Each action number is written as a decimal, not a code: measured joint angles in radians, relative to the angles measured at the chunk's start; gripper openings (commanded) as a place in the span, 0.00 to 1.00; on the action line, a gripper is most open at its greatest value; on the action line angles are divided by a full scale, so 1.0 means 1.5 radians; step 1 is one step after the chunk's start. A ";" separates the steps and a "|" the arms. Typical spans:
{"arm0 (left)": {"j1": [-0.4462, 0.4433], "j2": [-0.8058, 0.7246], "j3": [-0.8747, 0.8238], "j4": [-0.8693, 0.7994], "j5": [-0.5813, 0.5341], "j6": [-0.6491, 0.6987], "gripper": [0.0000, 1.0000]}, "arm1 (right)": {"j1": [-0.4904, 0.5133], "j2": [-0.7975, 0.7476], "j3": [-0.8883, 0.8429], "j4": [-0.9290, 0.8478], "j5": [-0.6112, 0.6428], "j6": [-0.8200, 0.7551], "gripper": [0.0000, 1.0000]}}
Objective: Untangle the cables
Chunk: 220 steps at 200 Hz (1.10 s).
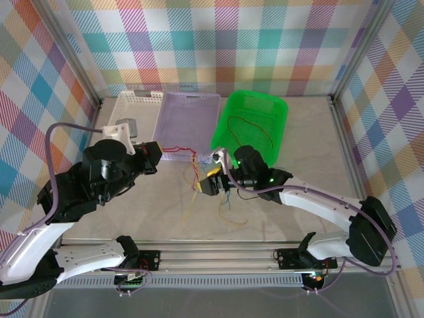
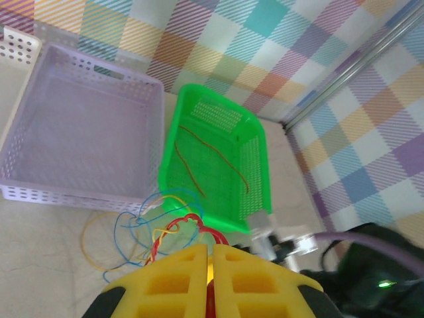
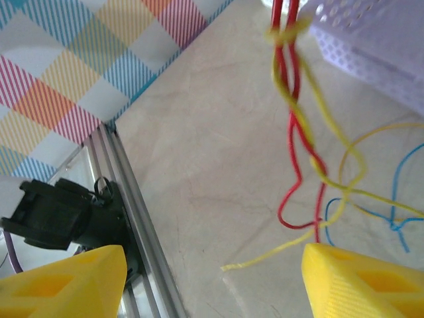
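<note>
On table (image 1: 298,165), just before lavender basket (image 1: 189,126): red, yellow, blue cables (image 2: 149,209) tangled, unsorted. Left gripper (image 2: 211,255) pinched tight on red cable (image 2: 191,216). Right gripper (image 3: 212,278) jaws wide apart, holding nothing. One orange cable (image 1: 248,122) lies alone in green basket (image 1: 278,109). Most untangling left.

You have nothing to read here — no text, label, brand, number or sign is legible on any surface.
</note>
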 measured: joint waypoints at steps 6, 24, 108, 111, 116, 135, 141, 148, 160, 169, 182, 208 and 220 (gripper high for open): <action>0.000 -0.002 0.004 0.002 0.000 -0.003 0.00 | 0.006 0.012 -0.003 0.008 0.001 0.001 0.69; 0.000 -0.009 0.008 0.010 0.000 -0.014 0.00 | 0.026 0.048 -0.018 0.033 0.010 0.009 0.68; 0.000 -0.028 0.009 0.033 0.006 -0.035 0.00 | 0.104 0.056 -0.114 0.122 0.153 0.030 0.65; 0.000 -0.028 0.009 0.034 0.007 -0.035 0.00 | 0.106 0.050 -0.120 0.123 0.161 0.029 0.65; 0.000 -0.028 0.010 0.034 0.010 -0.035 0.00 | 0.106 0.041 -0.131 0.125 0.176 0.028 0.65; 0.000 -0.028 0.010 0.034 0.016 -0.037 0.00 | 0.107 0.010 -0.160 0.128 0.225 0.020 0.65; 0.000 -0.028 0.011 0.034 0.016 -0.038 0.00 | 0.107 0.004 -0.165 0.129 0.238 0.018 0.65; 0.000 -0.028 0.011 0.034 0.017 -0.039 0.00 | 0.107 0.003 -0.167 0.132 0.249 0.018 0.65; 0.000 -0.028 0.011 0.034 0.018 -0.041 0.00 | 0.106 0.005 -0.167 0.137 0.263 0.017 0.65; 0.000 -0.028 0.011 0.034 0.018 -0.043 0.00 | 0.106 0.010 -0.167 0.144 0.265 0.017 0.64; 0.000 -0.028 0.011 0.034 0.022 -0.046 0.00 | 0.106 0.026 -0.167 0.159 0.265 0.019 0.64; 0.000 -0.030 0.011 0.034 0.023 -0.048 0.00 | 0.106 0.061 -0.168 0.169 0.265 0.021 0.62; 0.000 -0.032 0.011 0.034 0.023 -0.050 0.00 | 0.106 0.074 -0.167 0.179 0.278 0.022 0.61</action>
